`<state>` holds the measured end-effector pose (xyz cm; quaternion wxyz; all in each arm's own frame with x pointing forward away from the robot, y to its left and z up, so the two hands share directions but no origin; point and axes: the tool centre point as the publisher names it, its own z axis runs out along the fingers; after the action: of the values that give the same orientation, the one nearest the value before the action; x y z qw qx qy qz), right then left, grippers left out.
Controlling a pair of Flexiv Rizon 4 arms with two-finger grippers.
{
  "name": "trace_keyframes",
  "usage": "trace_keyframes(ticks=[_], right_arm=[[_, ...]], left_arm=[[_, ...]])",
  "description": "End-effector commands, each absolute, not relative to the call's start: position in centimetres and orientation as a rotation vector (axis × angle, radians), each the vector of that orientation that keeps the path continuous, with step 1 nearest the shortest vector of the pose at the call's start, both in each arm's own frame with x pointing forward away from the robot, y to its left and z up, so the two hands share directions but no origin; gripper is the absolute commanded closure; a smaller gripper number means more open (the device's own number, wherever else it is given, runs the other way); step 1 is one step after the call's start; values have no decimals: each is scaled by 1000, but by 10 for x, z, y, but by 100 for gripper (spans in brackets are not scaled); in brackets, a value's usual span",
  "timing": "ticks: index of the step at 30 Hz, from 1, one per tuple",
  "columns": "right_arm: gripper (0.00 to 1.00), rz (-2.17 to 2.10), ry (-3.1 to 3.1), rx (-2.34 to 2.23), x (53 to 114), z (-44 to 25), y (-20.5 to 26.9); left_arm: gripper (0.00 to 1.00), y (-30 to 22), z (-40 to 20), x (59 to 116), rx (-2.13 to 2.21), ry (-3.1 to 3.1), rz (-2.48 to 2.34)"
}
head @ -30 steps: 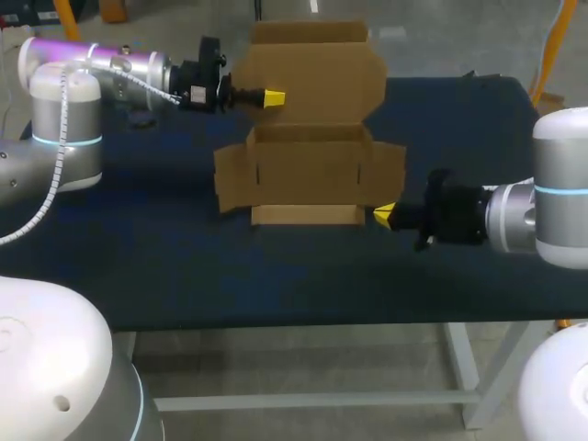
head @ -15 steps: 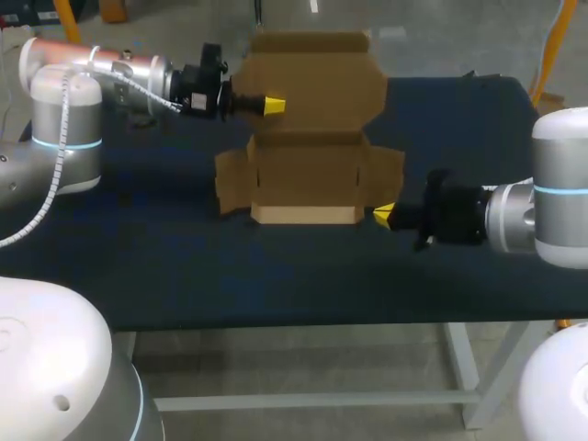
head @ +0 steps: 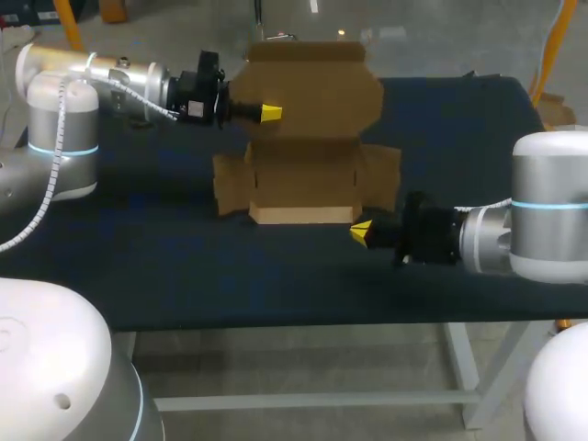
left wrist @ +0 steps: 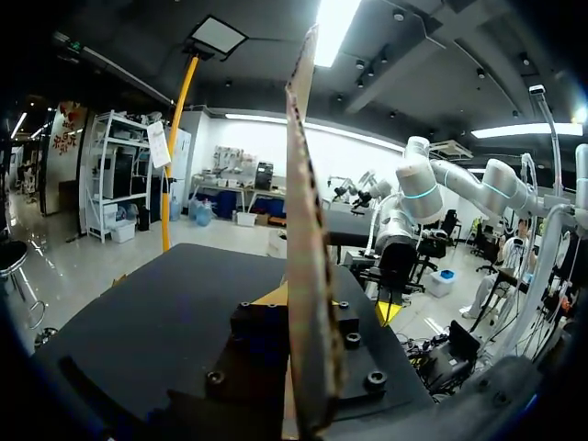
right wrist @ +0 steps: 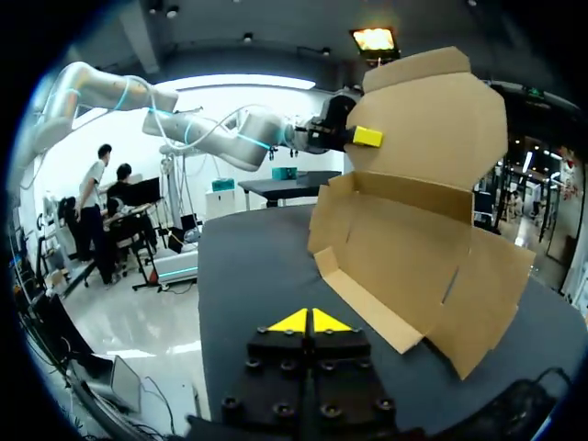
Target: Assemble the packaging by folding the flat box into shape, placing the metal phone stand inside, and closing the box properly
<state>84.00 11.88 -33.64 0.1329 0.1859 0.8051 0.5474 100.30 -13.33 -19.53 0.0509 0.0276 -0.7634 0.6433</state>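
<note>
Overhead, the cardboard box (head: 308,179) sits half-formed on the dark surface (head: 184,266). Its front wall (head: 303,215) is upright, its side flaps are splayed outward, and its lid panel (head: 312,83) stands up at the far side. The left arm (head: 110,78) comes in from the left, and the left jaws are clamped on the lid panel's left edge, with one yellow fingertip (head: 271,112) showing against the cardboard. The right arm (head: 514,230) lies low over the surface from the right. The right jaws are pressed together with nothing between them, just beside the box's front right corner; whether they touch it cannot be told.

From the left wrist, the lid panel (left wrist: 308,276) is seen edge-on, rising between the left jaws. One yellow fingertip (left wrist: 273,296) lies flat against one face, while the cardboard hides the other fingertip. The dark surface (left wrist: 147,303) stretches beyond.

From the right wrist, the two yellow fingertips (right wrist: 292,322) of the right jaws meet tip to tip above the surface (right wrist: 248,276). The cardboard box (right wrist: 413,248) stands ahead of them and a little to one side, its low front wall (right wrist: 367,308) nearest. The lid panel (right wrist: 432,110) towers behind, where the left arm (right wrist: 230,133) reaches in and its yellow fingertip (right wrist: 367,137) grips the lid's edge.
</note>
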Motion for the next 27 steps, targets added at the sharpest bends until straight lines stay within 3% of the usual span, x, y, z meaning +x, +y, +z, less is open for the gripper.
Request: trace_keyframes(ticks=[1,27], right_arm=[[100,1610,2303,537,841,-342,123],[100,1535,2226,733,895,-381,183]], left_arm=[[100,-131,-197,1004,79,-2322,1955],[100,-131,-197,1004,79,-2322,1955]])
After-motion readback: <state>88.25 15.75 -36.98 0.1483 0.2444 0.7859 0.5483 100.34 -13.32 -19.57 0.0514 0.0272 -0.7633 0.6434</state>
